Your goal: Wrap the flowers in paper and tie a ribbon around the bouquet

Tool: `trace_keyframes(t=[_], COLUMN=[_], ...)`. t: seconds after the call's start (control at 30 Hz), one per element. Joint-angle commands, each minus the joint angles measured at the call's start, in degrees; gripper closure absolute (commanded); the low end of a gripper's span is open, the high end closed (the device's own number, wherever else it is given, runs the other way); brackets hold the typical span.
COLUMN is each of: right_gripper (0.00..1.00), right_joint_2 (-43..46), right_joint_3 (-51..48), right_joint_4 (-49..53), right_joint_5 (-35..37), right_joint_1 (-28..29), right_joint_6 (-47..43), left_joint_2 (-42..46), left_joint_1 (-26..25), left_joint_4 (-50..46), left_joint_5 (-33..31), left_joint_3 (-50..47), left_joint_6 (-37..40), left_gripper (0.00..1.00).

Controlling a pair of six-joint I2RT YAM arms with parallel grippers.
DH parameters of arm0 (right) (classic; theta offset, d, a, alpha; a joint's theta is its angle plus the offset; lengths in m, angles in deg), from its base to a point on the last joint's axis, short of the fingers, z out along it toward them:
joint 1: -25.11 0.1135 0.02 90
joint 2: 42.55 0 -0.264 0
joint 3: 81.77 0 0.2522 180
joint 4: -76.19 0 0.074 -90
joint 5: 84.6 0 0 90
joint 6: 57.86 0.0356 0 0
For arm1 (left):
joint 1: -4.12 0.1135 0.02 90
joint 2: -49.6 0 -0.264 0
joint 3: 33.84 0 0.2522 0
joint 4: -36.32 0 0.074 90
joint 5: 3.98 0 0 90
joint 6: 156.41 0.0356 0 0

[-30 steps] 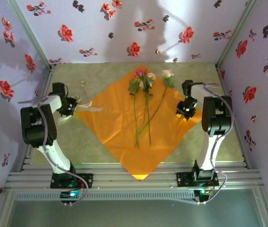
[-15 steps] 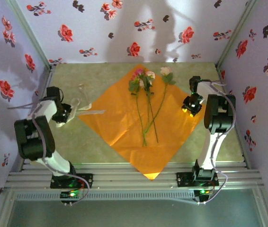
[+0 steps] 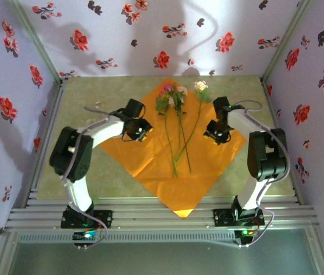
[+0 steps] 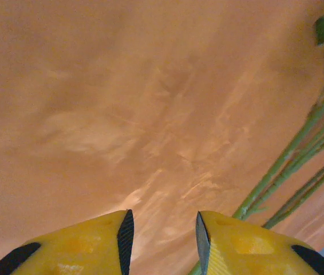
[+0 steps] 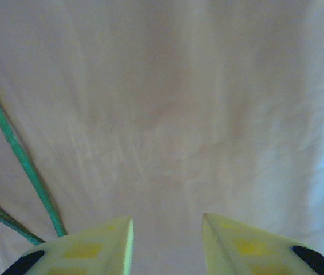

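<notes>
Top external view: the flowers [image 3: 180,93] lie flat on the paper [image 3: 150,166], roughly at its middle, and nothing is wrapped yet. Their long axis runs far to near. The pink and cream heads point at the back wall [image 3: 162,59], close to the paper's far corner, and the stem ends point toward the arm bases. Two stems lie nearly parallel. The third, with the cream head furthest right, slants in from the right and crosses toward the others lower down. The paper lies open as a diamond on the table [image 3: 248,94], one corner far, one near, one to each side. In the left wrist view the left gripper [image 4: 163,220] hangs low over bare orange paper, jaws apart with nothing between them, and green stems run diagonally just to the right of its fingers. From above it sits over the paper's left half, beside the flowers but not touching them. In the right wrist view the right gripper [image 5: 167,226] is likewise parted and empty above the sheet, which looks washed out and pale, with a green stem slanting past on the left. From above it sits over the paper's right half, so the flowers lie between the two grippers.
</notes>
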Motion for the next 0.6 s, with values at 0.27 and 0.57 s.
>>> trace_keyframes(t=[0.27, 0.57], right_gripper=[0.66, 0.64], right_joint_2=[-13.1, -24.9], right_joint_3=[5.7, 22.1], right_joint_4=[-2.3, 3.7], right_joint_5=[-0.6, -2.3], right_joint_1=[-2.3, -6.5], right_joint_6=[1.8, -3.3], left_joint_2=[-12.8, -21.1], left_joint_1=[2.5, 6.0], left_joint_4=[5.7, 6.2], left_joint_5=[3.0, 5.9], left_joint_3=[5.3, 17.2], left_joint_6=[-0.2, 3.6], left_gripper=[0.66, 0.65])
